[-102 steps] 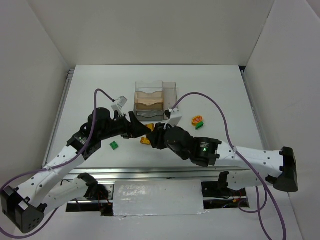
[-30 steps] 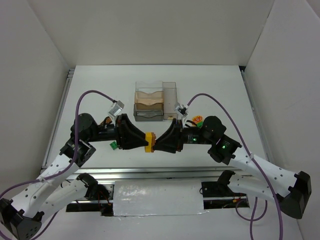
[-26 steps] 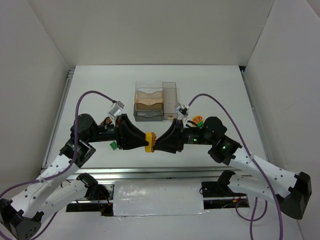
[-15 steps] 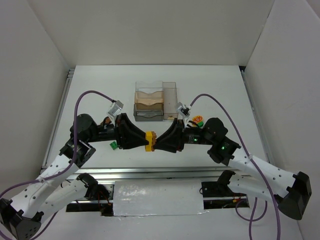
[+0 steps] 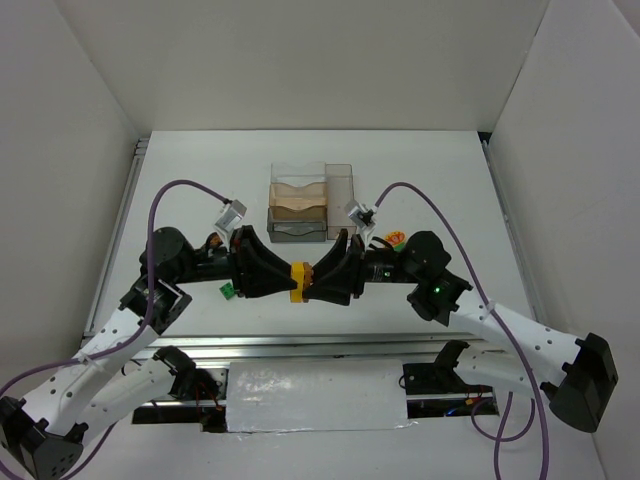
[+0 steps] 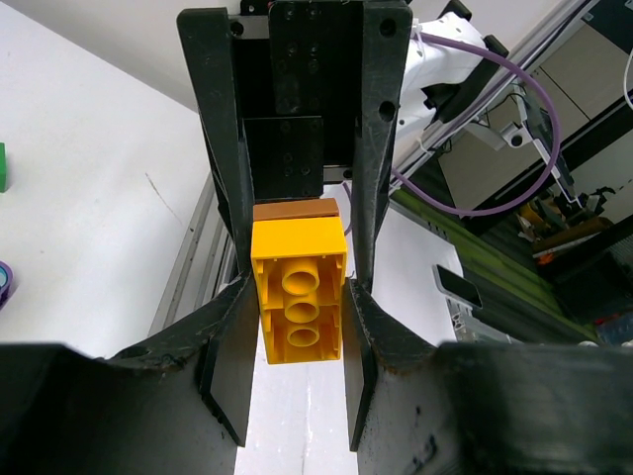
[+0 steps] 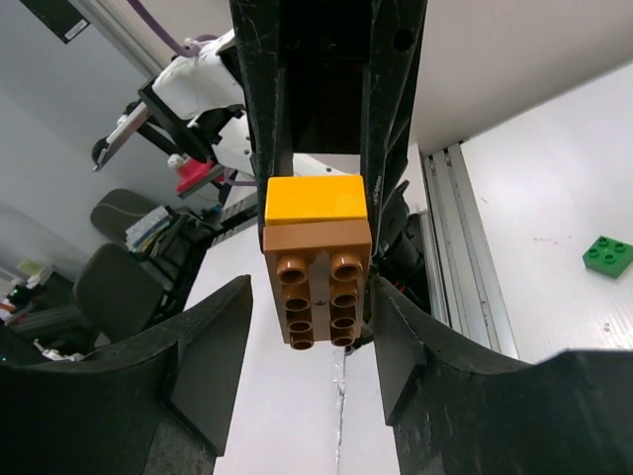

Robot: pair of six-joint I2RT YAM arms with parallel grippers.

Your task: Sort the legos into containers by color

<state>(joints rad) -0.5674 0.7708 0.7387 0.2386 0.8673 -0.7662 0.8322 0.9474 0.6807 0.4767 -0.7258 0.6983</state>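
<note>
Near the front edge of the worktop [image 5: 190,180], the left tool [image 5: 287,279] and right tool [image 5: 309,283] met nose to nose. The left was clenched on a yellow brick [image 6: 298,297], the right closing on an orange-brown brick [image 7: 316,287], and the two bricks were joined. Bare worktop lay open to the left, to the right and at the back, bounded by white walls. The containers [image 5: 310,205] stood just behind the meeting point. A green brick [image 5: 228,291] lay beside the left arm. An orange and green piece [image 5: 395,239] sat by the right arm, partly hidden.
</note>
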